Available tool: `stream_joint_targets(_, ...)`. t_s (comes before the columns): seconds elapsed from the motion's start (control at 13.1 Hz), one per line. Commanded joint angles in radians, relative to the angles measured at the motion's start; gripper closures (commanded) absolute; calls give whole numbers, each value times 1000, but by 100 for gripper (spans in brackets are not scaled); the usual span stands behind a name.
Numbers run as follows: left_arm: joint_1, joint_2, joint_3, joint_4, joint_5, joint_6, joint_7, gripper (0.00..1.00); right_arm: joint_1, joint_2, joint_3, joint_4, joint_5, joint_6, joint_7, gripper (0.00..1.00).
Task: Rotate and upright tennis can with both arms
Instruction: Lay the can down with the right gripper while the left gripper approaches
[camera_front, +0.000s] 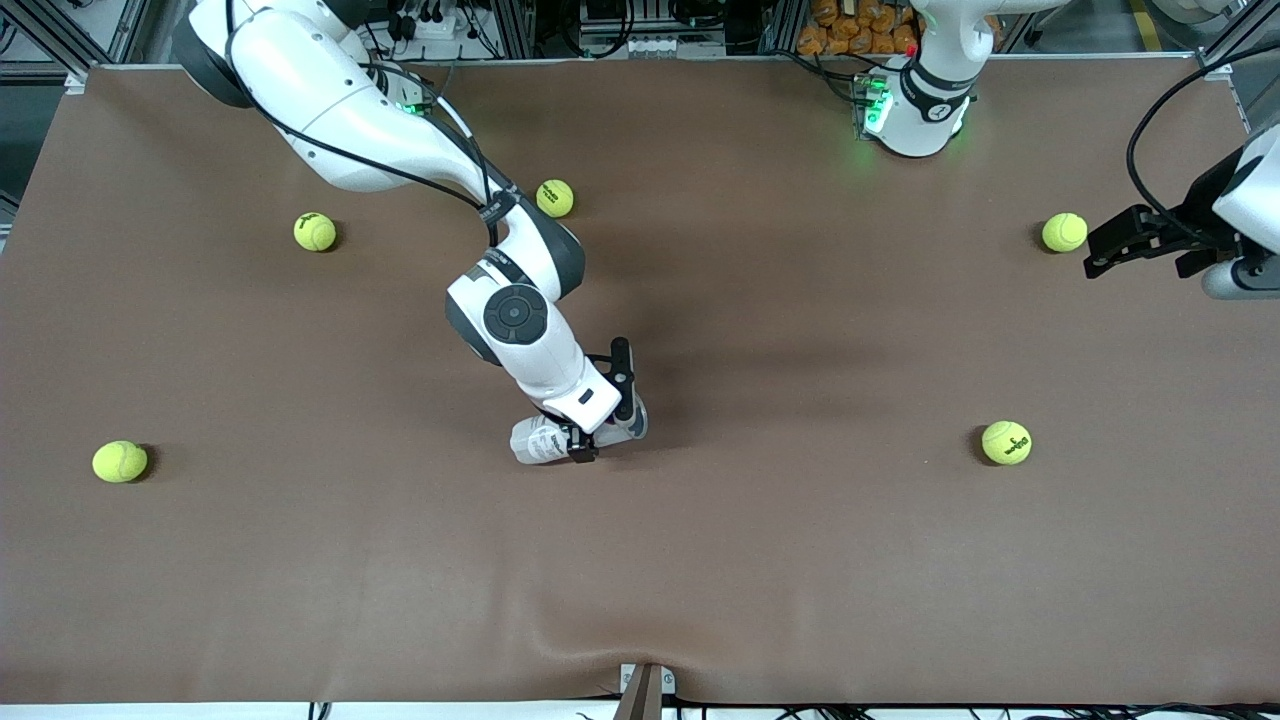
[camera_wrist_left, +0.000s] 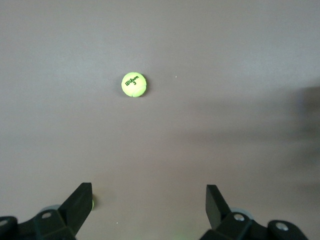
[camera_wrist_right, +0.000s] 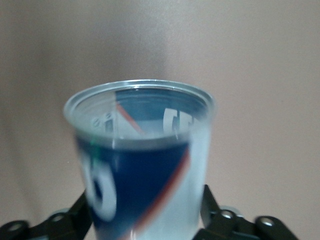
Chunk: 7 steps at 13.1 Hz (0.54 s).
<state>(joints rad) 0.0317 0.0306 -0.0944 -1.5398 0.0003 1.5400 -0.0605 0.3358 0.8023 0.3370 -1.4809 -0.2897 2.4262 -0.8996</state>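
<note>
The tennis can (camera_front: 537, 442) is held on its side above the middle of the brown table (camera_front: 800, 560). My right gripper (camera_front: 588, 447) holds it from above, fingers on both sides of its body. In the right wrist view the clear can (camera_wrist_right: 145, 165) with its navy and white label fills the space between the fingers (camera_wrist_right: 212, 207), its silver rim tilted up toward the camera. My left gripper (camera_front: 1096, 254) is open and empty, waiting over the table at the left arm's end, close to a tennis ball (camera_front: 1064, 232). Its fingers (camera_wrist_left: 78, 202) stand wide apart.
Several yellow-green tennis balls lie scattered: one (camera_front: 555, 198) near the right arm's elbow, one (camera_front: 315, 231) and one (camera_front: 120, 461) toward the right arm's end, one (camera_front: 1006, 442) toward the left arm's end. One ball (camera_wrist_left: 134, 85) shows in the left wrist view.
</note>
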Motion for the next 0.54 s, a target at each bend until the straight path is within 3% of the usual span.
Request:
stream_joint_targets(0.0, 8, 8, -5, -20, -40, 14, 18, 0, -18, -5, 0, -16, -19, 22, -18, 0)
stream_joint_targets(0.23, 10, 44, -5, -25, -89, 37, 16, 0, -32, -37, 7, -13, -3, -54, 7, 0)
stream_joint_targets(0.46, -1, 123, -5, -23, -210, 81, 2, 0, -75, -118, 8, -10, 32, -172, 152, 0)
